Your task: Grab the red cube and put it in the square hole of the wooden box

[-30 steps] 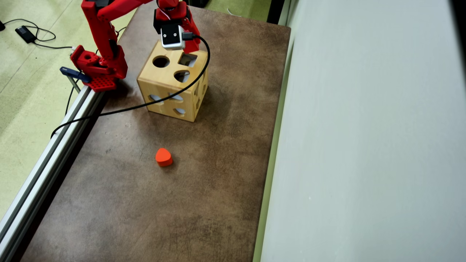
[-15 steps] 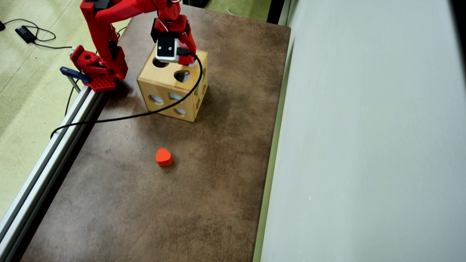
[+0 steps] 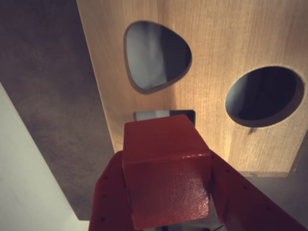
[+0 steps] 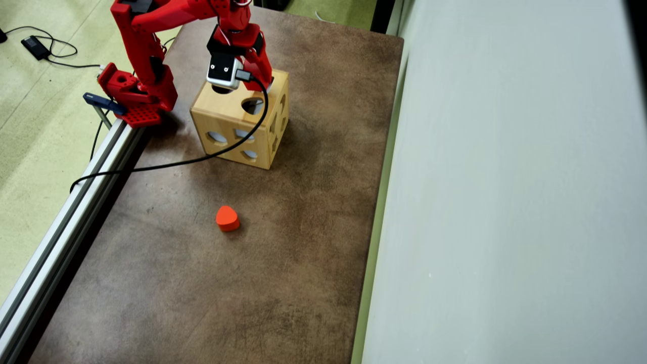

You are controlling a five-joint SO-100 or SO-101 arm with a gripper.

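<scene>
**Red cube held over the square hole**

Clamped between the two red fingers of the gripper [image 3: 168, 192]: the red cube [image 3: 166, 171], seen large and close in the wrist view, jaws narrowed onto its left and right faces. Just beyond the cube's far edge, a thin strip of the square hole [image 3: 163, 114], mostly hidden behind the cube. Farther up the same face of the wooden box [image 3: 216, 57], the rounded teardrop-like hole [image 3: 156, 55] to the left and the round hole [image 3: 263, 94] to the right. Whether the cube touches the wood: cannot tell.

In the overhead view, wrist camera [image 4: 223, 72] over the far left part of the top of the wooden box [image 4: 225, 114], covering most of the round hole [image 4: 221, 90] and all of the square one; teardrop-like hole [image 4: 252, 105] open to view. Gripper in view beside the camera, cube hidden here.

Compared with a second ago: camera housing shifted left and slightly nearer, square hole then plainly visible and now covered, black cable [image 4: 167, 164] curving tighter across the box front. Box itself unmoved. Orange heart-like block [image 4: 227, 218] in the same spot on the brown table [image 4: 202, 283], well apart from the box on its near side.
</scene>
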